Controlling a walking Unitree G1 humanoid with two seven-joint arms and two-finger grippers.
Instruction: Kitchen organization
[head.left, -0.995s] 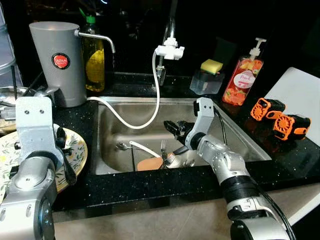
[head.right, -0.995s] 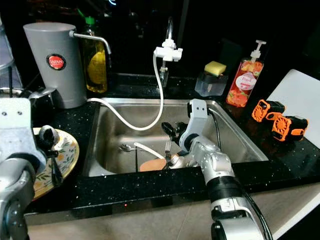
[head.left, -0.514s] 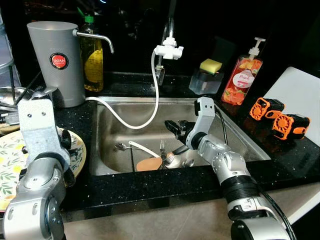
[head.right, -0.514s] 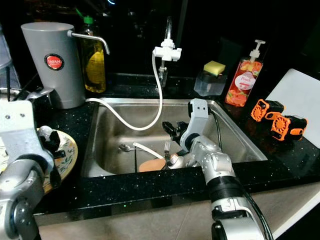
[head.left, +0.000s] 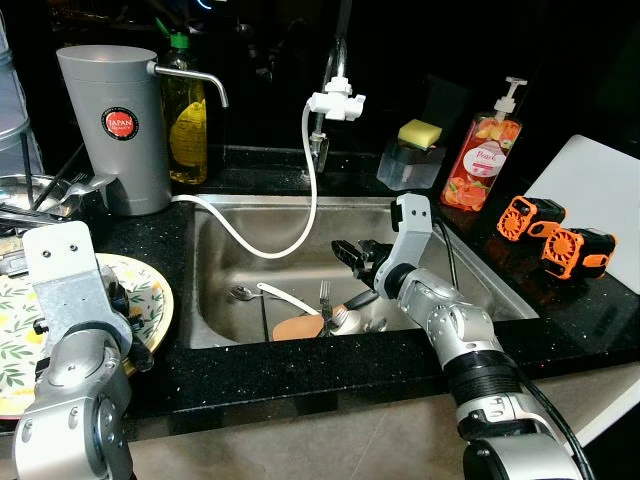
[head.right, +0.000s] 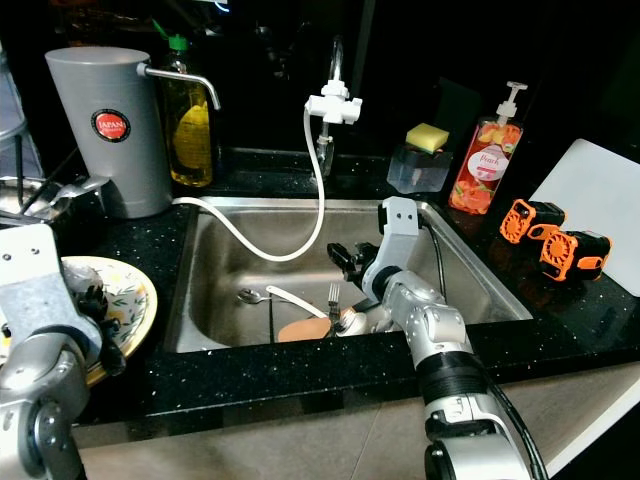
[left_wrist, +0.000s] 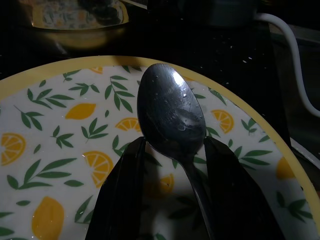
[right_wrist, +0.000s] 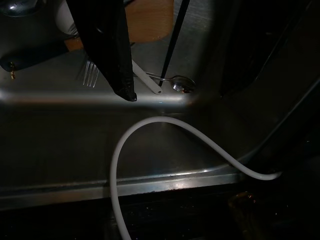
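Black speckled countertop (head.left: 300, 365) runs around a steel sink (head.left: 480, 285), and everything sits under dim light. Nearest, on the robot's left, the left gripper (left_wrist: 172, 192) hangs over a lemon-patterned plate (left_wrist: 60, 130) that lies on the counter beside the sink; its two black fingers stand apart on either side of a metal spoon (left_wrist: 172, 112), whose bowl juts out past the fingertips above the plate. To the right, the right gripper (head.left: 352, 253) reaches into the sink, above the basin floor; one black finger (right_wrist: 107, 47) shows in its wrist view, and I cannot tell how far its jaws stand apart. Below it in the basin lie a fork (head.left: 325, 295), a white-handled utensil (head.left: 290, 298), a small spoon (head.left: 243, 293) and a brown spatula head (head.left: 297, 327). A white hose (head.left: 270, 250) loops from the faucet (head.left: 335, 100) into the sink. Farther back stand a grey water filter jug (head.left: 112, 125), a yellow dish-soap bottle (head.left: 187, 125), a sponge holder (head.left: 412, 158) and a peach pump bottle (head.left: 482, 155). Two orange-and-black gadgets (head.left: 555, 240) lie on the counter to the right.
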